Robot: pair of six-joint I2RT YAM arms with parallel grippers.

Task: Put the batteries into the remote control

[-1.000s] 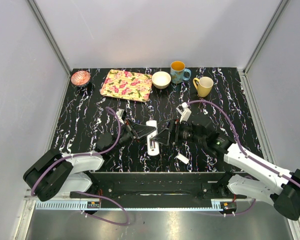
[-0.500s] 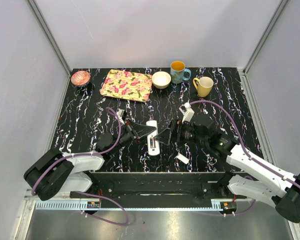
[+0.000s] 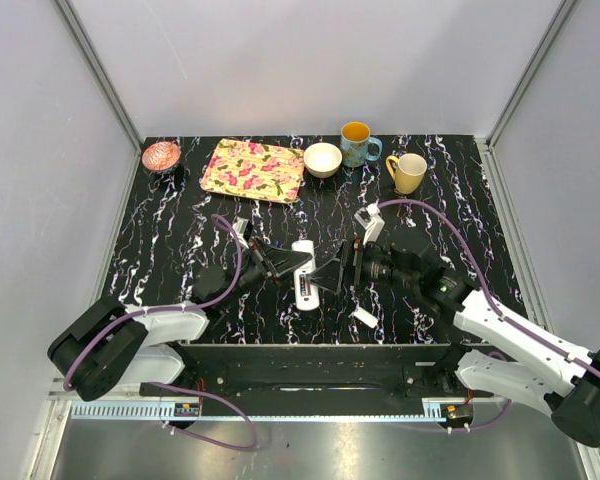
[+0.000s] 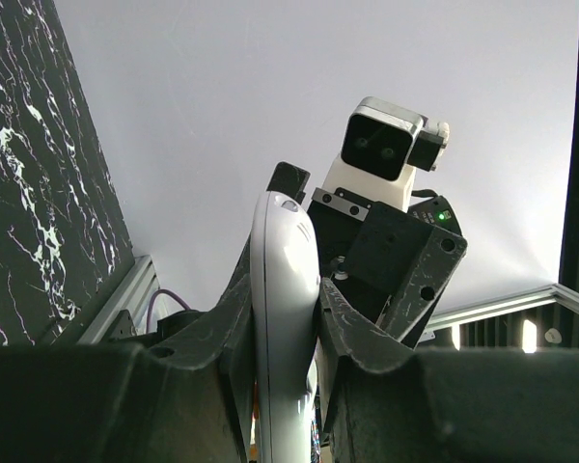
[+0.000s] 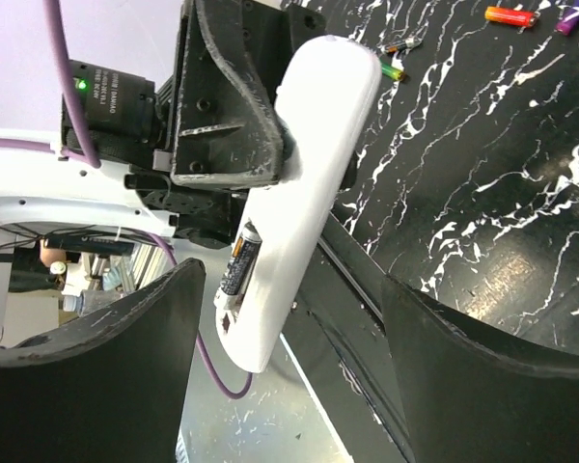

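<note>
Judging from how things lie, you are partway through the loading. Your left hand (image 3: 285,263) is clamped on the remote (image 3: 304,275) and holds it up off the counter (image 3: 180,220), near the middle front, with its open back turned toward your right hand (image 3: 332,272). That right hand is spread wide with nothing in it, just beside the remote and facing it. In the right wrist view one battery (image 5: 239,262) sits in the compartment near the free end. I cannot tell whether the space next to it is filled or bare. To do this step well, do not loosen the left hand, because the remote is gripped on its broad front and back faces and could swivel if pushed. If that battery looks proud of the compartment, press it with one finger of the right hand, straight down its length and gently, so the push goes into the left hand's grip and not across it. If a second one is needed, some small coloured things (image 5: 510,14) lie on the counter at the edge of the right wrist view, though they are too small for me to say they are batteries. Check which way the terminals face before you seat anything. The loose white cover (image 3: 365,317) lies on the counter near the front edge, so leave it until the compartment is full.
</note>
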